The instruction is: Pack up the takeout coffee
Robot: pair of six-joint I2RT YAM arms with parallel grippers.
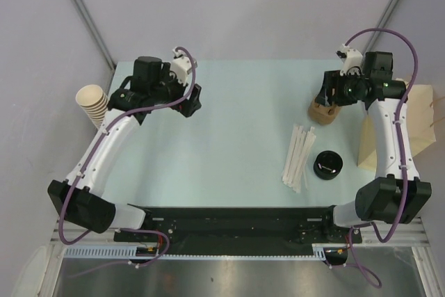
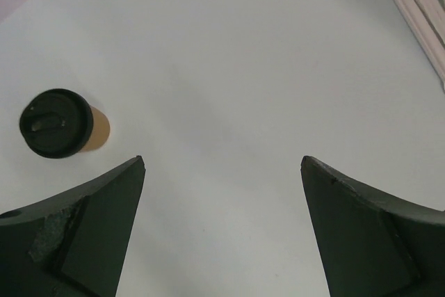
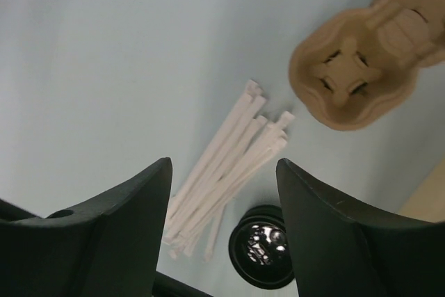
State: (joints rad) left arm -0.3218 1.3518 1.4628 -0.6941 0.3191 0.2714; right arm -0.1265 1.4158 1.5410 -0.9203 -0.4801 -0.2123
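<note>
A small tan-brown paper cup (image 2: 98, 129) with a black lid on it stands on the table at the left of the left wrist view. The left arm hides it in the top view. The brown moulded-pulp carrier tray (image 1: 322, 112) sits at the back right of the table and also shows in the right wrist view (image 3: 354, 78). My left gripper (image 1: 192, 100) is open and empty above bare table (image 2: 222, 161), to the right of the cup. My right gripper (image 1: 325, 97) is open and empty, hovering by the tray (image 3: 224, 165).
A bunch of white wrapped straws (image 1: 297, 156) lies right of centre, with a stack of black lids (image 1: 327, 164) beside it. A tan paper bag (image 1: 417, 130) stands at the right edge. A stack of nested tan cups (image 1: 92, 102) lies off the table's left edge.
</note>
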